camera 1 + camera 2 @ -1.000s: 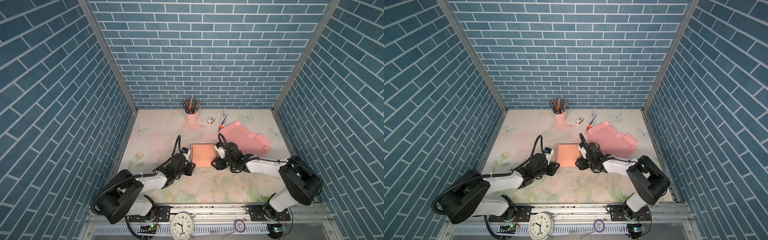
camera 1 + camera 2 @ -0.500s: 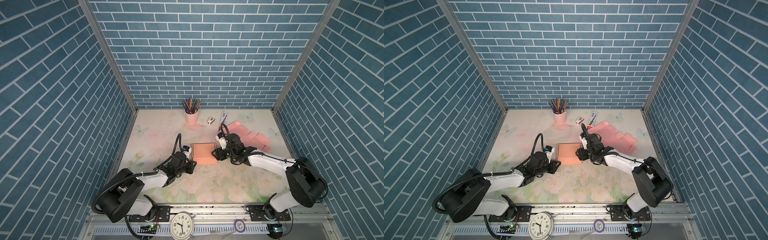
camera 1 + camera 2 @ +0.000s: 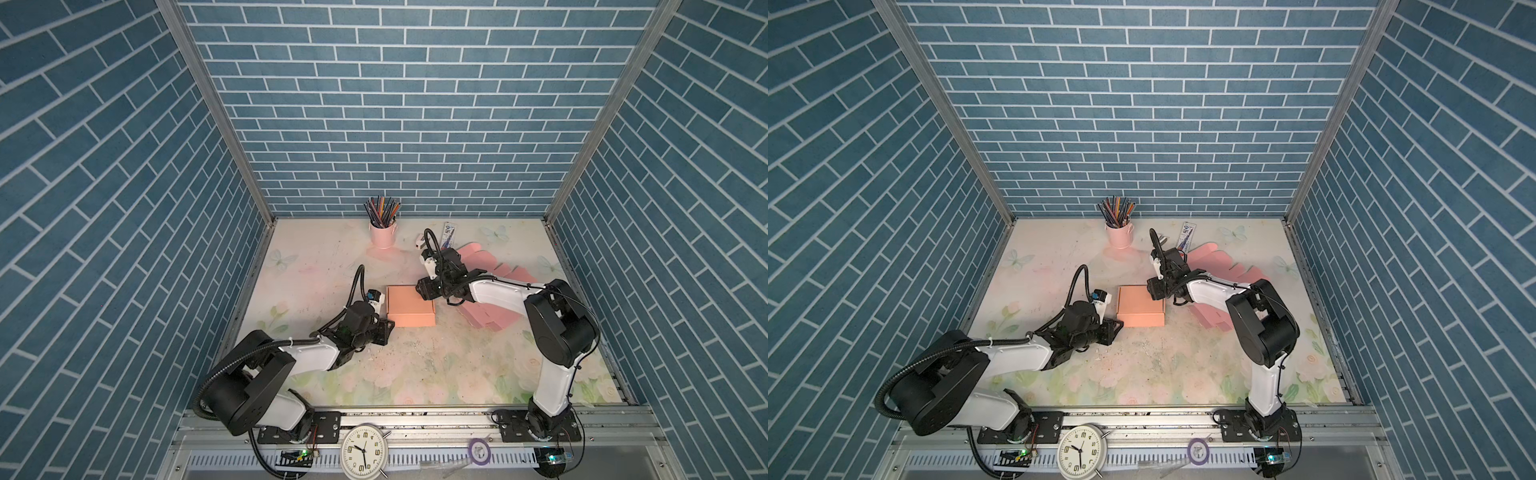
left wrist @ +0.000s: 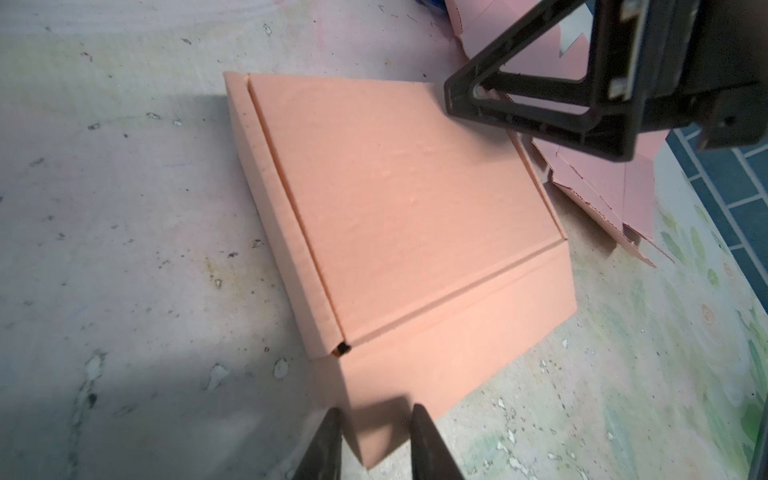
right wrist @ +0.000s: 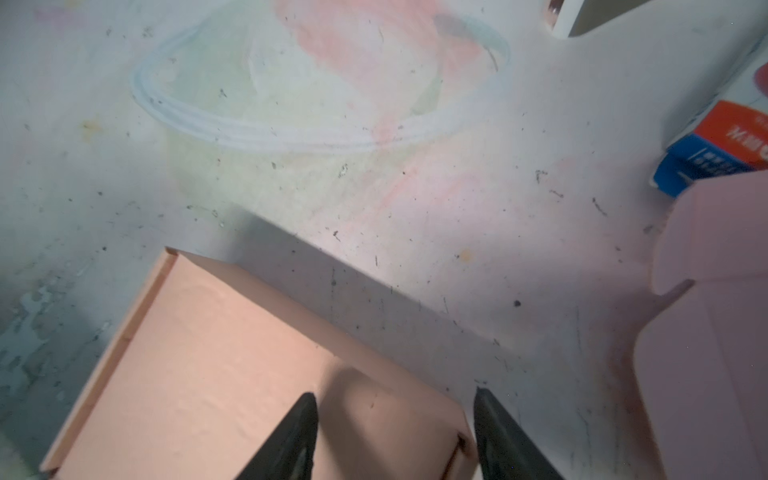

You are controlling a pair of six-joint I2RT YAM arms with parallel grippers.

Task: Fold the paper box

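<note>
Peach cardboard reads as a finished, closed paper box [image 3: 410, 305] on the bench [image 3: 415, 374] between the left hand [image 3: 387, 330], narrowly parted at its near corner, and the right hand [image 3: 420, 289], spread open over its far corner; we judge only a final press remains.

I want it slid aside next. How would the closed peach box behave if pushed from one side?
The box is probably light and hollow, being thin folded card, so it should slide easily over the flat table. It lies low and wide, so tipping seems unlikely. Its lid looks only tucked in, so a hard squeeze might dent or pop it.
</note>
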